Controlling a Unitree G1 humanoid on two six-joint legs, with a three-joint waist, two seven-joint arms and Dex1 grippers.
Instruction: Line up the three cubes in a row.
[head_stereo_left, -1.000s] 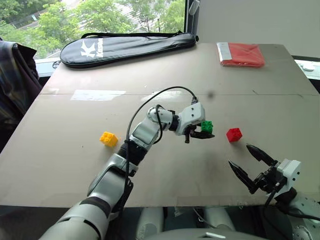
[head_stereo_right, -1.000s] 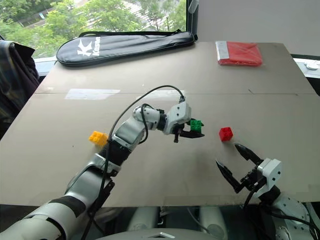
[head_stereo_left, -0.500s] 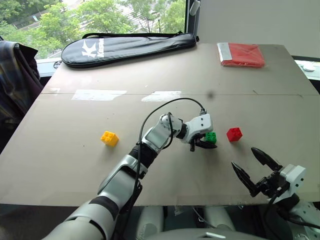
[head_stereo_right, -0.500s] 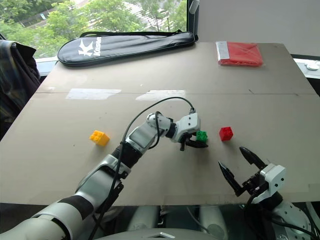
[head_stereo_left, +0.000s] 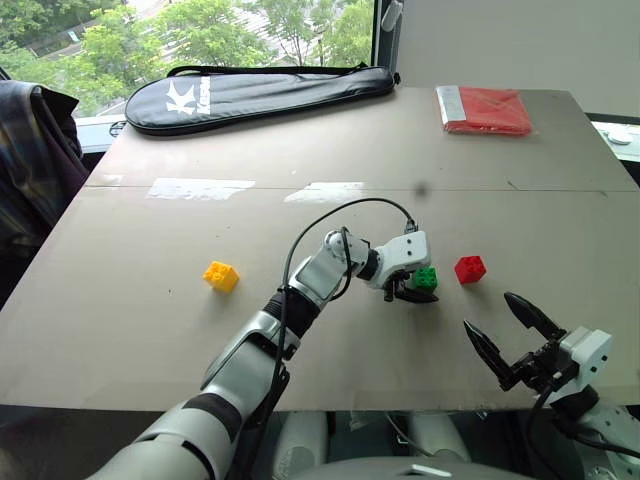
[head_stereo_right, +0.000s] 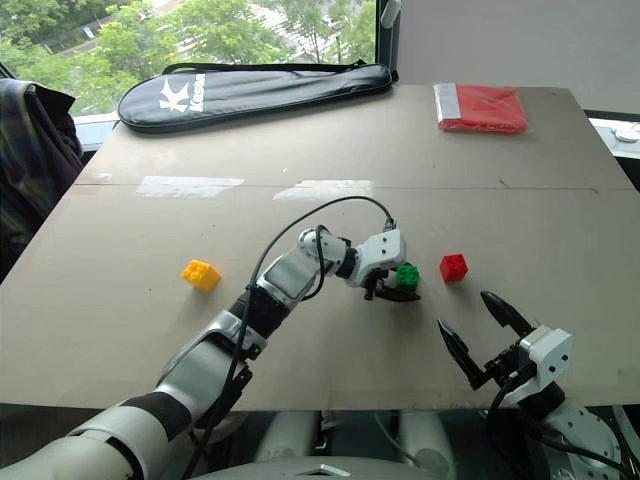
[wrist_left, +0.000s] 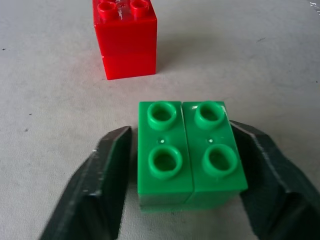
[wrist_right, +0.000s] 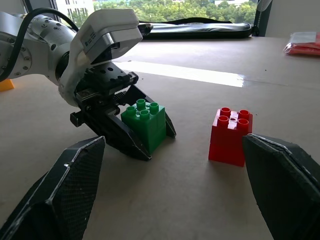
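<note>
The green cube (head_stereo_left: 426, 277) rests on the table between the fingers of my left gripper (head_stereo_left: 418, 288), just left of the red cube (head_stereo_left: 469, 269). In the left wrist view the green cube (wrist_left: 190, 155) has a narrow gap to one finger (wrist_left: 107, 175), so the jaws stand open around it, and the red cube (wrist_left: 127, 40) sits just beyond. The yellow cube (head_stereo_left: 220, 276) lies alone far to the left. My right gripper (head_stereo_left: 488, 311) hovers wide open near the table's front edge, facing both the green cube (wrist_right: 145, 122) and the red cube (wrist_right: 230, 136).
A black racket bag (head_stereo_left: 260, 92) lies along the far edge of the table. A flat red packet (head_stereo_left: 483, 108) sits at the far right corner. A dark jacket (head_stereo_left: 30, 150) hangs beside the table's left side.
My left gripper carried the green cube down and to the right, set it on the table beside the red cube, and opened its jaws. The right gripper stayed in place.
</note>
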